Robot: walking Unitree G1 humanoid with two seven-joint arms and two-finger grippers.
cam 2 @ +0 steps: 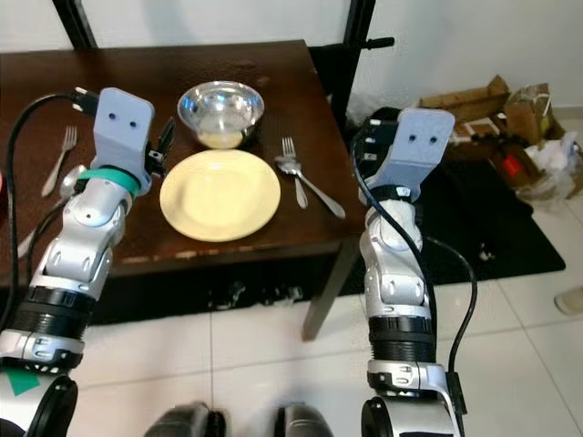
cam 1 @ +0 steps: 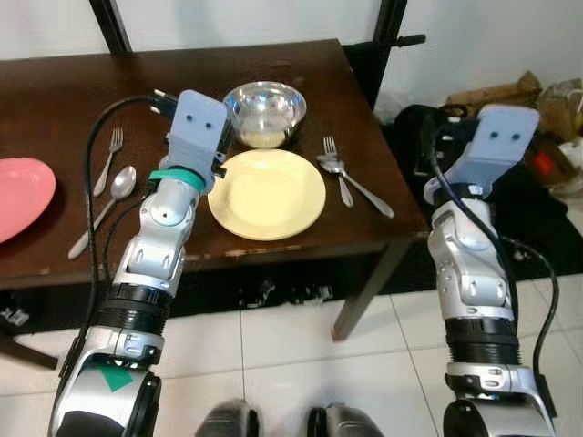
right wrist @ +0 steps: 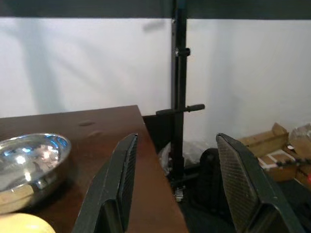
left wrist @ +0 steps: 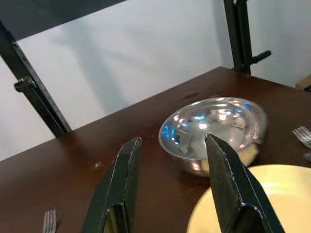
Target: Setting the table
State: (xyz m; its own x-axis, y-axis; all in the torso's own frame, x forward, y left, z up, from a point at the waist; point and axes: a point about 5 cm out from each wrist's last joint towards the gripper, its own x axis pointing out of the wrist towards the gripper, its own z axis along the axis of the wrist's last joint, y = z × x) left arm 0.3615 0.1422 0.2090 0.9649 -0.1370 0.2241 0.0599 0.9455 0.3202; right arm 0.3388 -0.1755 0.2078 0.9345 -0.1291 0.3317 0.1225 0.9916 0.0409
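Note:
A yellow plate (cam 1: 267, 193) lies near the front edge of the dark brown table (cam 1: 55, 100). Just behind it stands an empty, shiny steel bowl (cam 1: 265, 113). A fork (cam 1: 335, 167) and a spoon (cam 1: 364, 191) lie to the right of the plate. Further left are another fork (cam 1: 108, 158), another spoon (cam 1: 107, 198) and a pink plate (cam 1: 18, 193). My left gripper (left wrist: 172, 140) is open and empty, hovering over the table at the yellow plate's left rim and pointing at the bowl. My right gripper (right wrist: 177, 137) is open and empty, beyond the table's right edge.
Black metal posts (cam 1: 390, 27) stand behind the table against a white wall. On the floor to the right lie a black bag (cam 1: 414, 123) and cardboard boxes (cam 1: 510, 91). White tiles (cam 1: 301, 364) run in front of the table.

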